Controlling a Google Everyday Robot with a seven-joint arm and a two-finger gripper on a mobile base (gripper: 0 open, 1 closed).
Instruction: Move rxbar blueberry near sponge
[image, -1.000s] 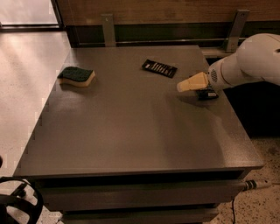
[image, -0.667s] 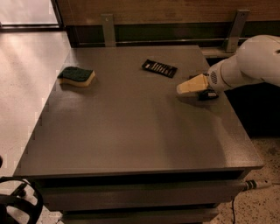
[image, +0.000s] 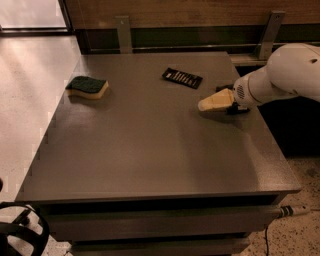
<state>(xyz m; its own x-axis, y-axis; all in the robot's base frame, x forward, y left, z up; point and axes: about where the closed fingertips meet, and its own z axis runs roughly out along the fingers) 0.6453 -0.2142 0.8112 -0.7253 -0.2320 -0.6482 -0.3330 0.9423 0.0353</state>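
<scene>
The sponge (image: 88, 86), dark green on top with a pale yellow base, lies near the table's left edge. My gripper (image: 209, 103), cream-coloured on a white arm (image: 287, 72), is low over the right side of the table, far to the right of the sponge. A small dark shape (image: 224, 89) shows just behind the gripper. I cannot tell whether it is the rxbar blueberry, and the navy bar shows nowhere else. A flat black bar with white marks (image: 182, 78) lies at the back middle, left of the gripper.
The grey table (image: 150, 150) has its right edge close under the arm. A wooden wall with metal brackets (image: 123, 33) runs behind it. Pale floor lies to the left. A dark wheel-like part (image: 20, 235) sits at the bottom left.
The gripper has shifted slightly lower and toward the table's front. The sponge and the black bar have not moved.
</scene>
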